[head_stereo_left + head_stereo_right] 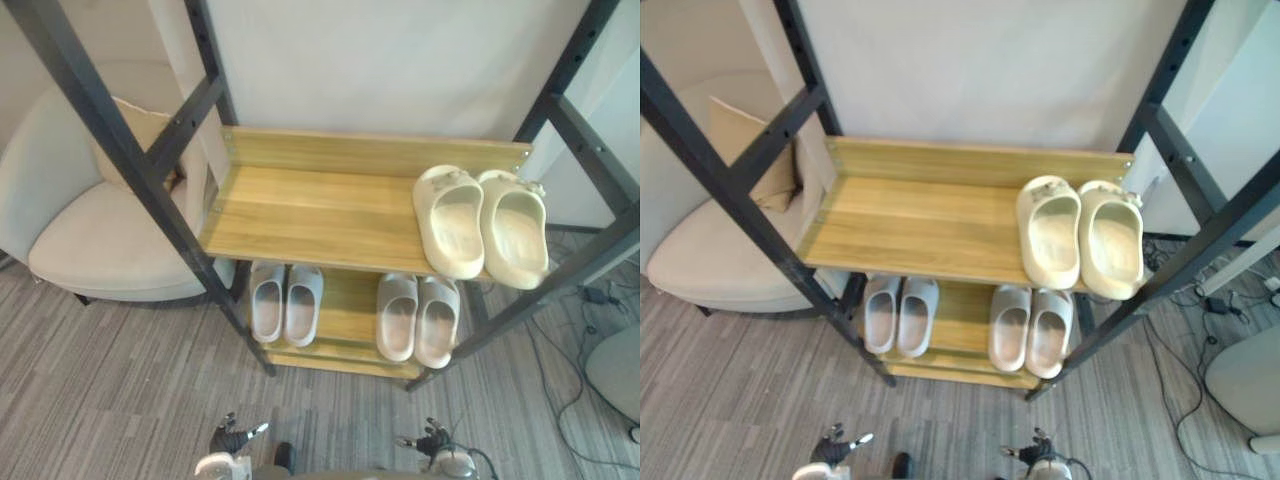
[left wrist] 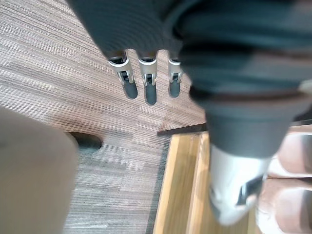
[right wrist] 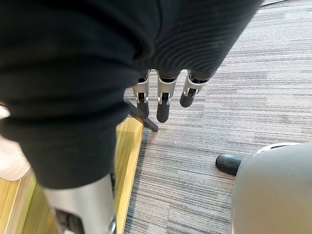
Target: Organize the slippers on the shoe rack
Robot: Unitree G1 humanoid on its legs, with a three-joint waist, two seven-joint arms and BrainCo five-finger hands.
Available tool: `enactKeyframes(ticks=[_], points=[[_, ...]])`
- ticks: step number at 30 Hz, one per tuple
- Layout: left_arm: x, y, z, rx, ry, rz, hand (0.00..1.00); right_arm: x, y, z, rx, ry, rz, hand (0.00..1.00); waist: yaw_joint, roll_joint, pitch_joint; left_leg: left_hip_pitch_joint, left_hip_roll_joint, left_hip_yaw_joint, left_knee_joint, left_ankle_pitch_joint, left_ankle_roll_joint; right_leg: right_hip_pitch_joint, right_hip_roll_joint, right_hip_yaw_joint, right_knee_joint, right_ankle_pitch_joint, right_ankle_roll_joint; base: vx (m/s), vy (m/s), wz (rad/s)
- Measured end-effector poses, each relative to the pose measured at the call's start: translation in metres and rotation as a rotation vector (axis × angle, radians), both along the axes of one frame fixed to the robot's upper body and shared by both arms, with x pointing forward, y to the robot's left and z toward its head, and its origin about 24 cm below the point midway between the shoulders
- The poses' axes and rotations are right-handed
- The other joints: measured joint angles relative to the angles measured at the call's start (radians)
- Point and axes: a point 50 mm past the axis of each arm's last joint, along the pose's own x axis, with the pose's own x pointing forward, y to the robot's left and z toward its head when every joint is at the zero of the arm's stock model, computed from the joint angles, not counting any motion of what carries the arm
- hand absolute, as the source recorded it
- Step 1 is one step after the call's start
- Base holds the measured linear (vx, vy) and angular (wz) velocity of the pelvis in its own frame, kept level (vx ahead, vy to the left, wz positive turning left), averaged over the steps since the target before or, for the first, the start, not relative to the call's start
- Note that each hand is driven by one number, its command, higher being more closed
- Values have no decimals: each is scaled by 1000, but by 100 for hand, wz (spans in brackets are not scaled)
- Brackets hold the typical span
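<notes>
three pairs of slippers sit on a shoe rack (image 1: pixel 120 140) with a black metal frame and light wooden shelves, seen from above. a cream pair (image 1: pixel 480 222) rests on the right end of the upper shelf (image 1: pixel 300 210), the two slippers side by side and touching, toes toward the back rail, heels close to the front edge. the rest of that shelf is bare wood. on the lower shelf (image 1: pixel 350 305), a pale grey pair (image 1: pixel 285 303) sits toward the left and a beige pair (image 1: pixel 417 318) toward the right, with a strip of wood between the two pairs. each pair is neatly together, toes pointing in under the upper shelf.

the left hand (image 1: pixel 232 438) and the right hand (image 1: pixel 430 440) hang low at the near edge of the scene, above grey striped carpet (image 1: pixel 120 390) and well apart from the rack. in each wrist view the fingers (image 2: pixel 150 83) of the left and the fingers (image 3: pixel 163 102) of the right are straight and relaxed, pointing down at the carpet beside the front edge of the lower shelf. neither hand holds anything.

to the robot's left of the rack stands a pale rounded armchair (image 1: pixel 90 230) with a tan cushion (image 1: pixel 140 125) against its back. a white wall (image 1: pixel 380 60) is behind the rack.
</notes>
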Motion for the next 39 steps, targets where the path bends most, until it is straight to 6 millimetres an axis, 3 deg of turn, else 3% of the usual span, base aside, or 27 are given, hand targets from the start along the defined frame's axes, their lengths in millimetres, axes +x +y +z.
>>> enactKeyframes(ticks=[1,2,4,5,7,8,10,11,13,16,18,20,21,23,25,28,29,30,32,35,38,39], points=[[1,-1,0,-1,-1,2,0,-1,0,0,-1,5,2,0,-1,7,6,-18,7,-9,40,-27,1,-29,-2,3,78,-10,6,6,40,20],[3,-6,0,-9,-8,3,0,1,0,1,-3,-4,6,0,-3,27,19,-31,13,-31,100,-60,4,-104,-5,22,274,-9,6,2,41,46],[5,-6,2,-4,-19,7,0,6,5,5,0,-41,23,0,-5,24,30,-31,-2,-81,160,-90,10,-215,8,133,531,-3,-18,83,11,85],[10,-4,3,5,-28,2,0,6,9,5,3,-47,51,0,-7,11,29,-37,-13,-123,190,-101,8,-238,42,210,591,-56,-12,156,-76,125],[16,-5,5,12,-43,-11,0,6,13,5,7,-45,67,0,-3,-6,27,-59,-43,-201,214,-105,3,-255,77,289,559,-95,-6,123,-170,155],[24,-9,7,6,-62,-13,0,9,13,6,6,-54,68,0,-7,-11,24,-98,-80,-275,248,-111,-11,-250,81,314,465,-102,-18,86,-225,143],[26,-13,7,0,-67,2,0,11,11,7,-3,-55,68,0,3,10,28,-101,-78,-307,239,-104,-24,-204,80,305,399,-130,-25,60,-209,87],[29,-21,8,-18,-77,12,0,16,10,8,-6,-66,72,0,19,35,28,-105,-64,-326,213,-91,-40,-179,76,266,331,-142,-40,29,-221,42],[27,-24,6,-28,-67,20,0,24,12,11,-5,-85,81,0,27,53,33,-102,-47,-355,162,-52,-61,-150,75,207,271,-156,-54,1,-237,52],[32,-35,7,-55,-86,13,0,24,12,11,-11,-80,85,0,26,62,34,-110,-34,-387,114,22,-79,-119,77,106,250,-148,-68,-38,-171,99],[38,-36,10,-55,-103,11,0,35,14,15,-15,-108,98,0,28,65,50,-143,-29,-390,106,76,-83,-124,85,49,254,-144,-85,-98,-136,93],[42,-38,13,-58,-125,10,0,50,16,22,-24,-150,111,0,25,55,64,-171,-28,-351,44,198,-67,-129,79,-7,226,-123,-121,-164,-108,106],[45,-35,15,-52,-138,9,0,54,17,24,-31,-166,114,0,23,45,75,-180,-14,-263,27,226,-47,-126,56,-70,184,-104,-149,-200,-25,123],[52,-35,18,-51,-152,7,0,58,18,28,-33,-194,104,0,7,40,93,-233,21,-23,325,48,34,-112,33,-160,194,-98,-158,-235,-41,128],[49,-38,16,-53,-140,-15,0,51,16,26,-31,-186,89,0,-11,46,89,-178,103,162,498,-70,26,-79,13,-257,200,-97,-158,-180,9,129],[52,-43,16,-54,-137,-48,0,40,7,23,-36,-163,39,0,-25,71,75,-74,188,279,487,-137,0,-72,-7,-351,202,-89,-142,-157,143,112],[52,-45,15,-58,-125,-59,0,35,1,21,-38,-150,-2,0,-39,96,61,-14,186,287,360,-160,-30,-81,-8,-373,204,-85,-108,-145,188,119],[49,-45,12,-56,-98,-69,0,32,-2,18,-29,-133,-36,0,-42,93,53,19,157,274,242,-171,-50,-95,2,-345,191,-74,-87,-130,193,100],[40,-35,6,-20,-48,-97,0,24,7,10,-1,-74,-35,0,-44,65,43,27,107,242,166,-114,-35,-86,7,-287,114,-26,-78,-118,167,56],[26,-30,0,-7,0,-103,0,17,4,5,4,-37,-57,0,-39,65,40,29,75,222,160,-101,-16,-49,1,-260,50,24,-62,-57,149,25],[21,-24,-2,6,21,-103,0,20,4,5,9,-30,-59,0,-33,57,48,44,46,220,159,-96,-7,-56,-31,-242,108,20,-59,-31,105,9],[21,-22,-1,12,16,-103,0,20,5,5,11,-30,-58,0,-33,47,60,61,27,195,151,-95,-1,-64,-60,-234,190,0,-59,-87,48,51]])
